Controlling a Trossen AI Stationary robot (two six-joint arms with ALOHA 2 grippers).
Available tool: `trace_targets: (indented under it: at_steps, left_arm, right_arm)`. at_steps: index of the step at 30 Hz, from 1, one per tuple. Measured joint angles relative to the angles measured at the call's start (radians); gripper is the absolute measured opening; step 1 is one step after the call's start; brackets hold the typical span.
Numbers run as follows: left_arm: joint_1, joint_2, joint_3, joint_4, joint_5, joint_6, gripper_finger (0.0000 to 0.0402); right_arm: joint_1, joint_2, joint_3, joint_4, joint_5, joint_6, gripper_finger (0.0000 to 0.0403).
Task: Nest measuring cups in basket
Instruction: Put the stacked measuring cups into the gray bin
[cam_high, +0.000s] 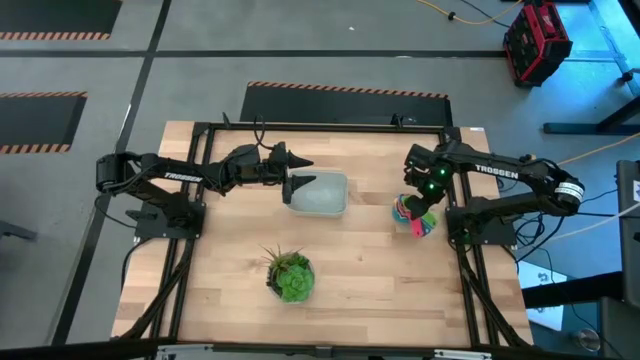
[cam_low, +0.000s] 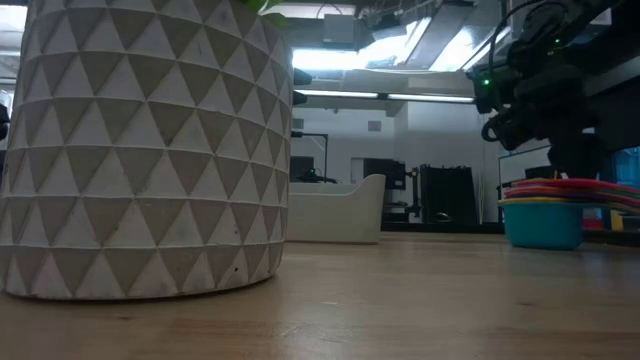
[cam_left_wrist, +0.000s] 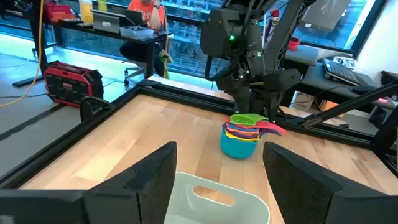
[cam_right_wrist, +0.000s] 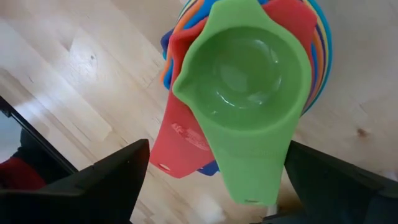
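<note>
glossy plastic measuring cups (cam_right_wrist: 249, 81) on smooth matt wood table (cam_high: 370, 260).

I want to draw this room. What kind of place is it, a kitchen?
Probably a robot lab or workshop, not a kitchen. Two robot arms are bolted to a wooden table, yellow-and-black striped floor markings surround it, and a red toolbox sits on the grey floor, with computer desks behind.

a pale wooden table (cam_high: 360, 270) is carrying a basket (cam_high: 318, 193), stacked measuring cups (cam_high: 414, 216) and a potted plant (cam_high: 290, 276).
</note>
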Motion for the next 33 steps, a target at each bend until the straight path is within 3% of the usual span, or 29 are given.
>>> trace_targets:
  at_steps: [17, 33]
  left_arm:
    - [0.000, 0.000, 0.000, 0.000, 0.000, 0.000, 0.0234]
    - [0.000, 0.000, 0.000, 0.000, 0.000, 0.000, 0.0234]
  right_arm:
    - [0.138, 0.000, 0.000, 0.042, 0.078, 0.155, 0.0369]
    - [0.171, 0.000, 0.000, 0.052, 0.097, 0.290, 0.0369]
